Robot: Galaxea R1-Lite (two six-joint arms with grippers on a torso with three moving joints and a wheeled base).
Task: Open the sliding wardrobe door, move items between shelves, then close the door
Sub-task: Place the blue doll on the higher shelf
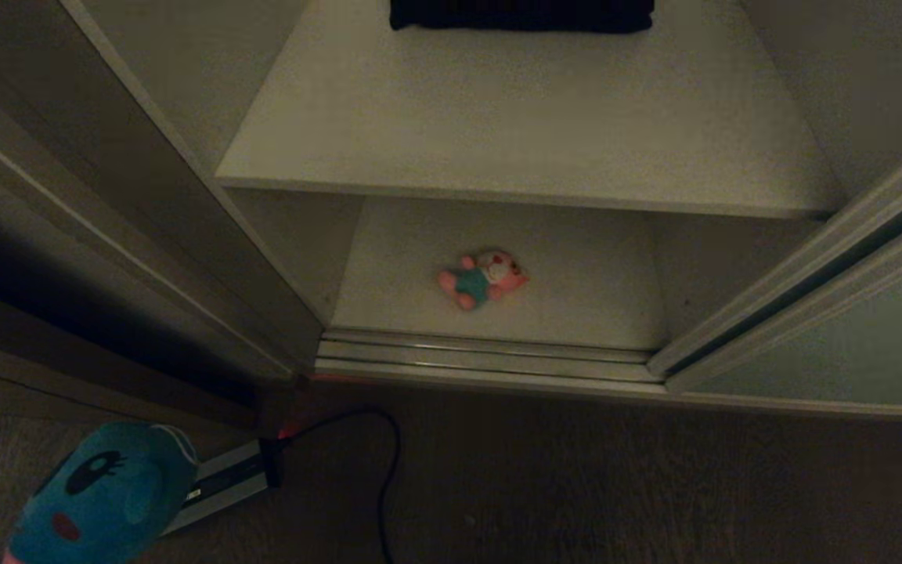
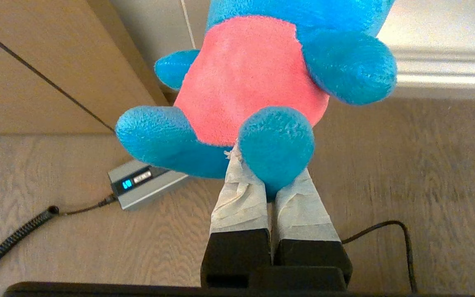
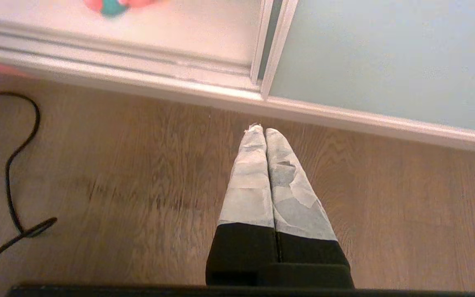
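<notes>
- In the head view, the sliding wardrobe door (image 1: 850, 329) is seen drawn aside to the right, leaving the shelves exposed.
- The pink plush toy (image 1: 483, 278) is seen lying on the lower shelf (image 1: 576, 305), near its front edge; a black cushion (image 1: 521, 14) rests at the back of the upper shelf (image 1: 529, 117).
- The teal-blue plush toy (image 1: 102, 493) is seen low at the left, above the wooden floor (image 1: 615, 486), beside a grey box (image 1: 224, 482) with a black cable (image 1: 384, 470).
- In the left wrist view, the left gripper (image 2: 268, 181) is clamped on one leg of the teal-blue plush toy, its red belly facing the camera.
- In the right wrist view, the right gripper (image 3: 264, 132) is seen closed and empty over the floor, near the door's bottom track (image 3: 179, 82).
</notes>
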